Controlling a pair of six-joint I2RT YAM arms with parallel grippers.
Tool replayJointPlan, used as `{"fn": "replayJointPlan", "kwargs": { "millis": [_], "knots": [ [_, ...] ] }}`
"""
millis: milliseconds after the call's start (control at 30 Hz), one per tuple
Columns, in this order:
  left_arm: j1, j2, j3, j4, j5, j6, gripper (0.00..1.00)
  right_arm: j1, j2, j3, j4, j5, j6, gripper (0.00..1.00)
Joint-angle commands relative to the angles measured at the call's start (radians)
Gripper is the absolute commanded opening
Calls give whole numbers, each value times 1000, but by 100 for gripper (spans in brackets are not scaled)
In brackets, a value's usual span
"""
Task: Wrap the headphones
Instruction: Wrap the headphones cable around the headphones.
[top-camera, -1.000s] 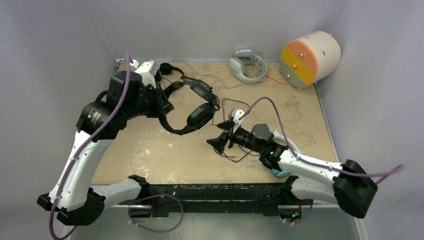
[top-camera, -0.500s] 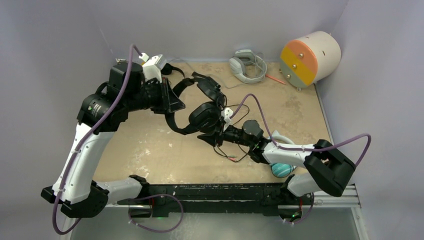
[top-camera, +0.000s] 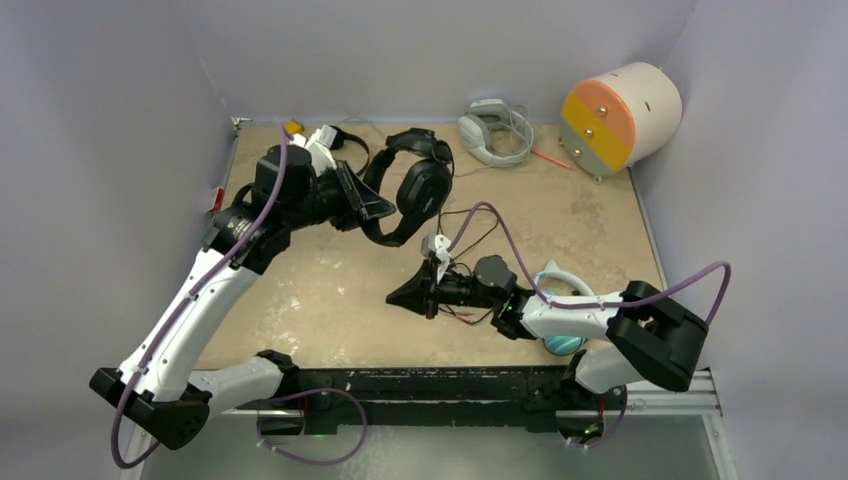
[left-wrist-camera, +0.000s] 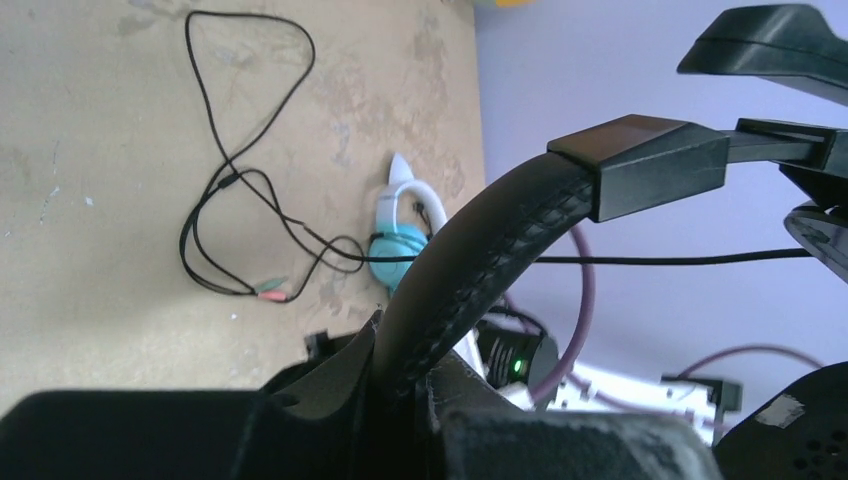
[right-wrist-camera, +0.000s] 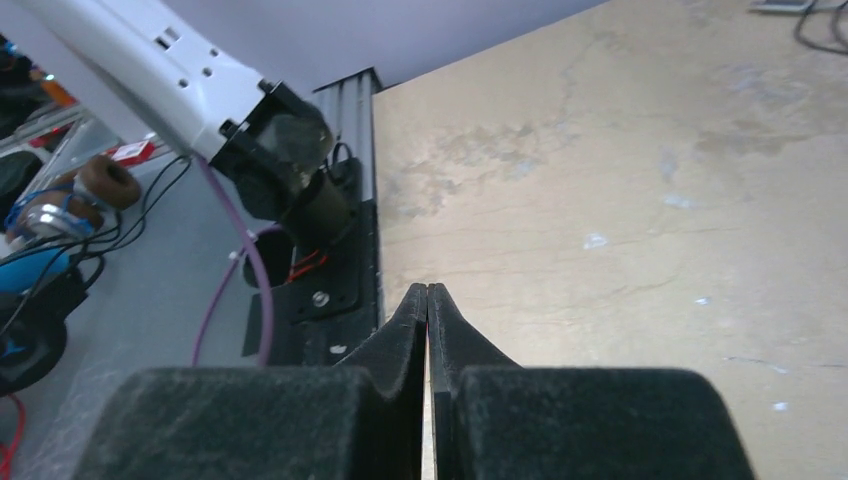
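My left arm (top-camera: 190, 310) reaches from its base toward the far left of the table, wrist raised and turned right, with the left gripper (top-camera: 372, 208) clamped on the band of the black headphones (top-camera: 420, 188). My right arm (top-camera: 570, 318) lies low, forearm pointing left, right gripper (top-camera: 398, 298) closed with its tips pressed together.
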Motion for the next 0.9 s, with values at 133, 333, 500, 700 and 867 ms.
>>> {"fn": "replayJointPlan", "kwargs": {
  "millis": [133, 333, 500, 700, 867],
  "knots": [
    [0, -25, -7, 125, -235, -156, 0, 72, -2, 88, -146, 21, 39, 0],
    [0, -33, -7, 113, -299, -116, 0, 91, -42, 113, -270, 82, 2, 22],
    [0, -68, 26, 11, -385, -84, 0, 91, -178, 91, -421, 135, -89, 34],
    [0, -91, 23, -106, -409, -109, 0, 63, -346, 94, -605, 264, -176, 49],
    [0, -108, 19, -148, -398, -91, 0, -106, -421, 101, -659, 193, -148, 68]
  ]
}}
